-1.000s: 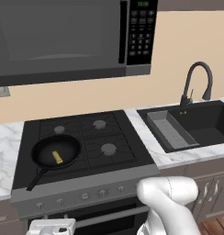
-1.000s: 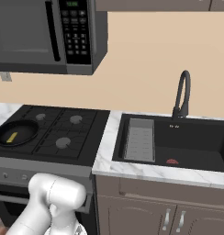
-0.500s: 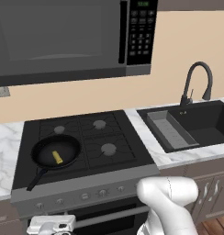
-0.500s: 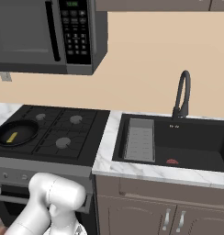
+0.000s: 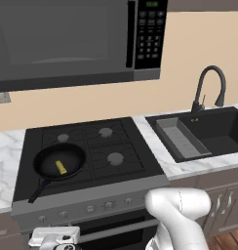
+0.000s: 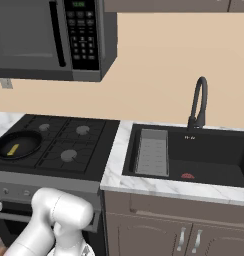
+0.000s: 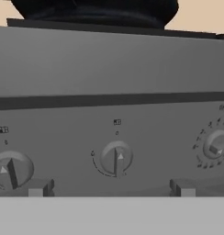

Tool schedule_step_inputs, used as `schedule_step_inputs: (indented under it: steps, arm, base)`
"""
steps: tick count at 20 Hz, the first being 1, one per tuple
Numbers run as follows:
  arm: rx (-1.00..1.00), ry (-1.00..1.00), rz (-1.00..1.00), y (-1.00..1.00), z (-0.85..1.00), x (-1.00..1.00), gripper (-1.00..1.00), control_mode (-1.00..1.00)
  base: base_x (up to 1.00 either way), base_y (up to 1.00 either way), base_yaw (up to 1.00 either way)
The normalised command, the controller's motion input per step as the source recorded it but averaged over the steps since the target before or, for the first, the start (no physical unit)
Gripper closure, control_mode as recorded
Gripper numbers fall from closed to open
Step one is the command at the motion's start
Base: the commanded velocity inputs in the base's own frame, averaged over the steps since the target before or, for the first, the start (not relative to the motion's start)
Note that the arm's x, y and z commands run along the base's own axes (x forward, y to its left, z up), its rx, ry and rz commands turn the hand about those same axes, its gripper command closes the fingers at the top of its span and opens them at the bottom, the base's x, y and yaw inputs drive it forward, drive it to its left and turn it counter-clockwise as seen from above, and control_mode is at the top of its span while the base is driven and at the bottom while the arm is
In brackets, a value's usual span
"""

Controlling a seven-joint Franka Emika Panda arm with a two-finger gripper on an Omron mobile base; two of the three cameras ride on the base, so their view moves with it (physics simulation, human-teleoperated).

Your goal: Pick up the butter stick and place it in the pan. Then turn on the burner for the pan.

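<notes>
The black pan (image 5: 45, 163) sits on the front left of the cooktop, its long handle (image 5: 37, 191) pointing toward the front edge. The yellow butter stick (image 5: 61, 167) lies inside it, also seen as the butter stick (image 6: 13, 149) in the pan (image 6: 24, 142). The burner beneath the pan is hidden. My gripper (image 7: 111, 188) is open, low in front of the stove's knob panel, with the fingertips (image 7: 40, 187) wide apart just below the middle knob (image 7: 116, 158). The hand (image 5: 52, 238) hangs under the panel's left end.
Two more knobs (image 7: 10, 170) (image 7: 215, 144) flank the middle one. Bare burners (image 5: 115, 157) (image 5: 107, 132) lie right of the pan. A black sink (image 5: 208, 134) with a faucet (image 5: 208, 88) and a grey rack (image 5: 182, 136) is at right. A microwave (image 5: 67, 39) hangs above.
The hand has risen slightly in front of the knob panel. Pan and butter stick have not moved.
</notes>
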Motion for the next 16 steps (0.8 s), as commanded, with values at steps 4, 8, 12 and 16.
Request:
schedule_step_inputs:
  steps: [4,8,12,16]
  arm:
    - [0.00,0.00,0.00,0.11,0.00,-0.01,-1.00,-1.00]
    - [0.00,0.00,0.00,0.26,0.00,-0.05,-1.00,-1.00]
    - [0.00,0.00,0.00,0.31,0.00,-0.13,-1.00,-1.00]
    - [0.00,0.00,0.00,0.28,0.00,-0.06,-1.00,-1.00]
  base:
    - [0.00,0.00,0.00]
    - [0.00,0.00,0.00]
    - [0.00,0.00,0.00]
    - [0.00,0.00,0.00]
